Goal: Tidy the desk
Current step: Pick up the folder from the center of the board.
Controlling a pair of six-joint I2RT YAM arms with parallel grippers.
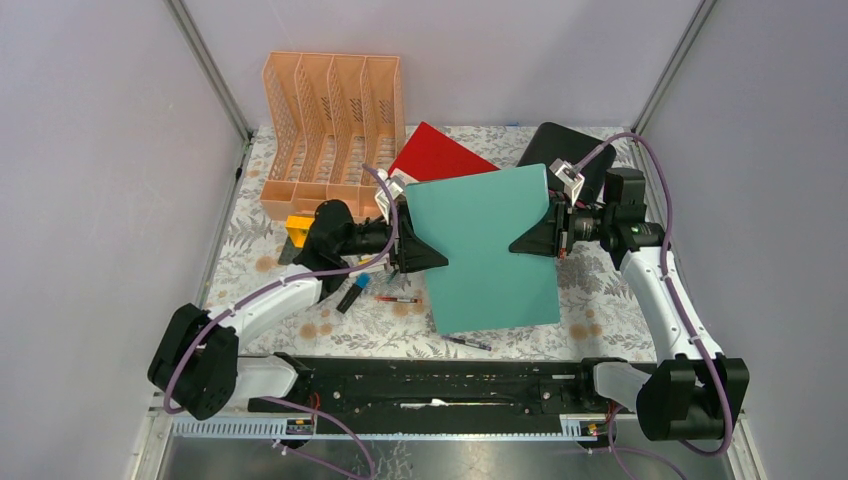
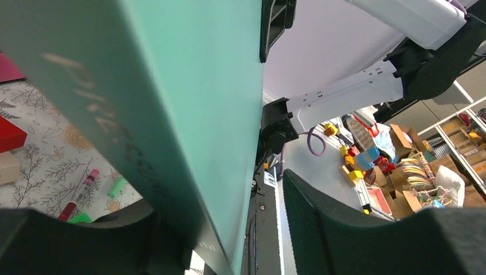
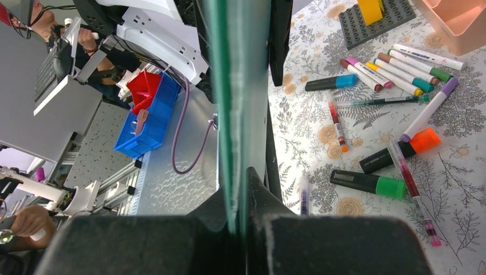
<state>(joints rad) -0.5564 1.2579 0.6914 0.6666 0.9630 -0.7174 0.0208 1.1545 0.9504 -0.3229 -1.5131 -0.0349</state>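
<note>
Mid-frame, above the flowered desk [image 1: 600, 312], the right fingers [image 1: 535, 242] pinch a teal folder [image 1: 490, 260] tight, while the left fingers [image 1: 420, 256] straddle its opposite edge, one finger not touching.

The flower-printed desk [image 1: 600, 310] carries a peach file rack [image 1: 330, 120], a red folder [image 1: 437, 155] and scattered markers [image 3: 367, 184].

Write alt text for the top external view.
A large flat teal folder hangs between two robot arms, the right jaws clamped on one edge, the left jaws open around the other. Below, marker pens lie scattered on the leaf-printed white cloth desk; a peach plastic file rack stands behind.
</note>
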